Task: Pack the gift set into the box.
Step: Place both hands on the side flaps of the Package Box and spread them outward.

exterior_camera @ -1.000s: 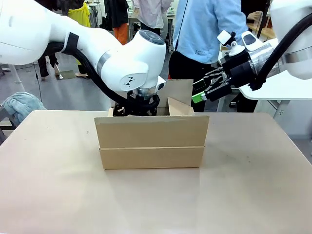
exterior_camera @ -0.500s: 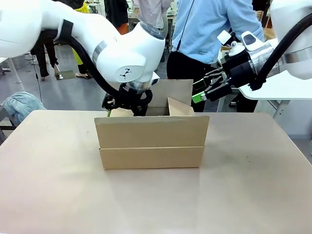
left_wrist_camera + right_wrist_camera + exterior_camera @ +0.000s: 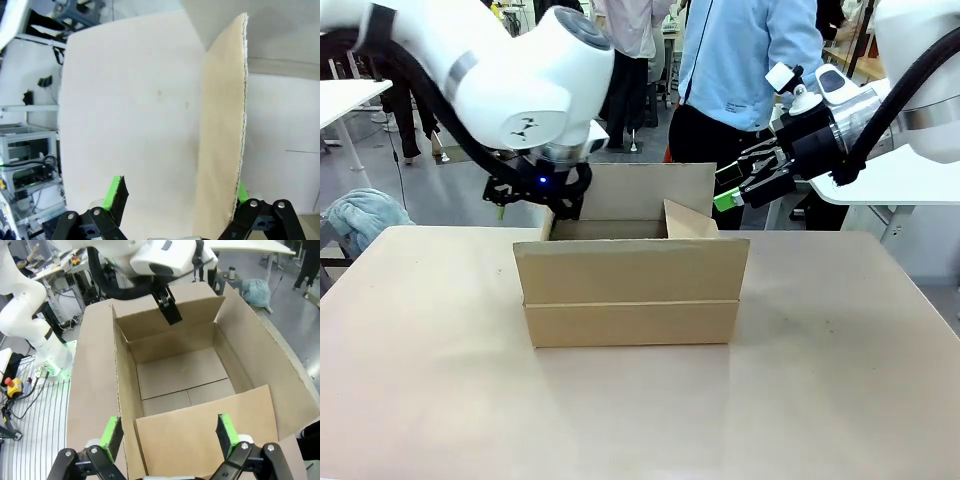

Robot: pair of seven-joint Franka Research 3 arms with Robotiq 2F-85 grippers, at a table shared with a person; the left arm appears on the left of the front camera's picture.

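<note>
Both my grippers sit at the ends of the open box (image 3: 630, 285), fingers spread wide on each.

From the front, beyond the blue cloth (image 3: 360, 215) at the left edge of the table (image 3: 430, 380), my left gripper (image 3: 532, 200) hovers just above the left end of the brown carton. The carton sits mid-table with its far flap upright, and my right gripper (image 3: 732, 190) is at its right rear corner. My left wrist view adds a side flap (image 3: 222, 130) standing edge-on between my parted fingers, close to one green pad (image 3: 241, 192); I cannot tell whether they touch. My right wrist view looks down inside to a bare cardboard floor (image 3: 182, 372) crossed by a seam. There an end flap (image 3: 205, 435) stands between my wide-set fingers.
</note>
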